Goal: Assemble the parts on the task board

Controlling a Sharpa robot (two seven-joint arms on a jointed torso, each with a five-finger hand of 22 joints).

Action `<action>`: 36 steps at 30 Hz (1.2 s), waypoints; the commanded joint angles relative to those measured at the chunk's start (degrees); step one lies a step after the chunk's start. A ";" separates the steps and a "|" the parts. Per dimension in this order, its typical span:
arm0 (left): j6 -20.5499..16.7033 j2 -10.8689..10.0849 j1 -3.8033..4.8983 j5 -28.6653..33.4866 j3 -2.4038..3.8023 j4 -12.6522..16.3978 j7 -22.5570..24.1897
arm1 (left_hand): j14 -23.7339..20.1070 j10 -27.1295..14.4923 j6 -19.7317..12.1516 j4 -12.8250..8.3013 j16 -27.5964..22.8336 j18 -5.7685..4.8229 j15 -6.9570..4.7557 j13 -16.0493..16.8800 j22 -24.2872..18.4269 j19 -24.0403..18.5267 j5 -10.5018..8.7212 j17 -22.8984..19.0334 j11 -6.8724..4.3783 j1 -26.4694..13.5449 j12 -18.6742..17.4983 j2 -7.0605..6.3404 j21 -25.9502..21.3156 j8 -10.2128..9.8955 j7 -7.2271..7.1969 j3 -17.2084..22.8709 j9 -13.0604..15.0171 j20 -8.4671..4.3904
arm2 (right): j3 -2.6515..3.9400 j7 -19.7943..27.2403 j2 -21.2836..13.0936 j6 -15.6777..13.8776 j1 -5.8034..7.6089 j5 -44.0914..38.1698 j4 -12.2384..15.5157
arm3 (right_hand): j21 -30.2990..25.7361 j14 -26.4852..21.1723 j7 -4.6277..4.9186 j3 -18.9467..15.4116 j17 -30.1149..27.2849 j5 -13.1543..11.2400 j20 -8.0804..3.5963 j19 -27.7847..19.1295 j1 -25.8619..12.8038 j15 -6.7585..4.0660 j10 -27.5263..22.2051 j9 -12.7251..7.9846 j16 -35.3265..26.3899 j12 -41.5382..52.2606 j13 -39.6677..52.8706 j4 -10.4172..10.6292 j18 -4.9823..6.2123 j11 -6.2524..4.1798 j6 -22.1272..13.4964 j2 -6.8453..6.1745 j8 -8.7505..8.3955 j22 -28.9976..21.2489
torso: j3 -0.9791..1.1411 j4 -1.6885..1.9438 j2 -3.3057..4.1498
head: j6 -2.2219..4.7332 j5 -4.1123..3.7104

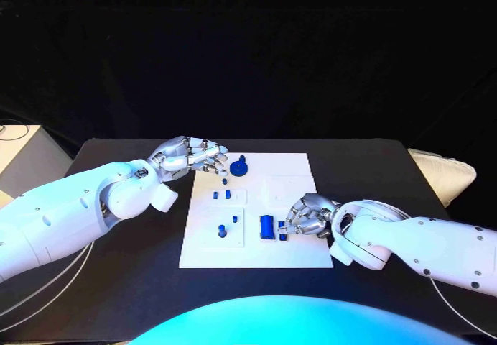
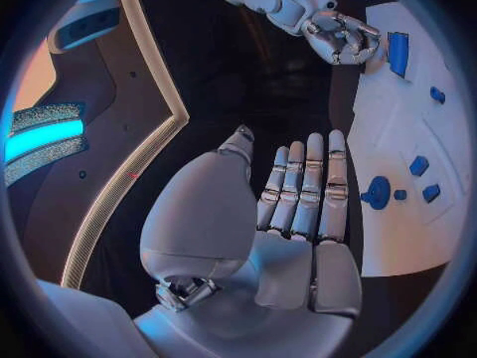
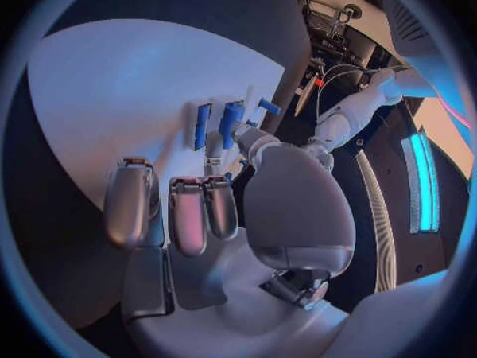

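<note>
left hand [image 1: 192,156] fingers straight, holding nothing, beside round blue part [image 1: 239,168] | right hand [image 1: 309,215] fingers curled at long blue part [image 1: 266,227], grip unclear | white task board [image 1: 300,251] on bench [image 1: 124,287]

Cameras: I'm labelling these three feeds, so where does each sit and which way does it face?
Head view: on the robot's head, looking down at the task board; both arms show.
Left wrist view: behind the left robot hand, its flat fingers extended beside the board, near a round blue part.
Right wrist view: behind the right robot hand, facing the board.
All three share the board.
</note>
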 commanded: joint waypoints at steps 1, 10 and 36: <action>0.55 0.09 -0.04 0.03 0.03 0.05 0.88 | 0.19 -0.21 0.08 0.01 -0.36 0.80 0.24 0.05 -0.03 0.38 -0.28 0.05 0.25 0.08 -0.37 0.32 -0.11 0.31 1.27 -0.49 -0.05 0.00 | 0.04 1.76 0.28 -1.57 -0.03 -2.49 0.61 | 0.43 4.55 -0.22 0.02 7.68 0.11 -0.55 2.87 0.57 -0.49 3.90 0.18 0.01 0.72 12.40 -0.14 -0.25 -0.32 0.24 0.03 0.30 7.32 | 0.00 0.00 0.15 | 0.01 0.04; 0.67 0.17 -0.06 0.04 0.03 0.04 0.84 | 0.19 -0.21 0.08 0.01 -0.36 0.80 0.24 0.05 -0.03 0.38 -0.28 0.05 0.25 0.08 -0.37 0.32 -0.11 0.31 1.27 -0.49 -0.05 0.00 | 0.06 -1.81 2.71 -1.97 -0.05 -9.16 0.09 | 1.17 4.61 -0.38 0.01 7.89 -0.02 -0.63 3.04 0.60 -0.60 4.16 0.38 0.15 1.28 12.72 -0.12 -0.38 -0.46 0.40 0.02 0.65 7.65 | -0.03 0.05 0.13 | 0.01 -0.09; 0.75 -0.11 -0.07 0.04 0.03 0.14 0.54 | 0.24 -0.17 0.09 0.01 -0.44 0.81 0.23 0.07 -0.16 0.49 -0.28 0.11 0.22 0.27 -0.36 0.44 -0.24 0.37 1.24 -0.68 -0.09 -0.01 | 0.00 -10.53 6.16 -2.90 -0.64 -18.62 -2.88 | 1.83 4.65 -0.84 1.79 8.03 -1.26 -0.96 3.25 3.10 -0.95 4.45 0.76 0.23 1.96 13.12 -1.38 -0.51 -0.87 0.21 0.67 1.31 8.06 | -0.05 -0.01 0.13 | 0.01 0.11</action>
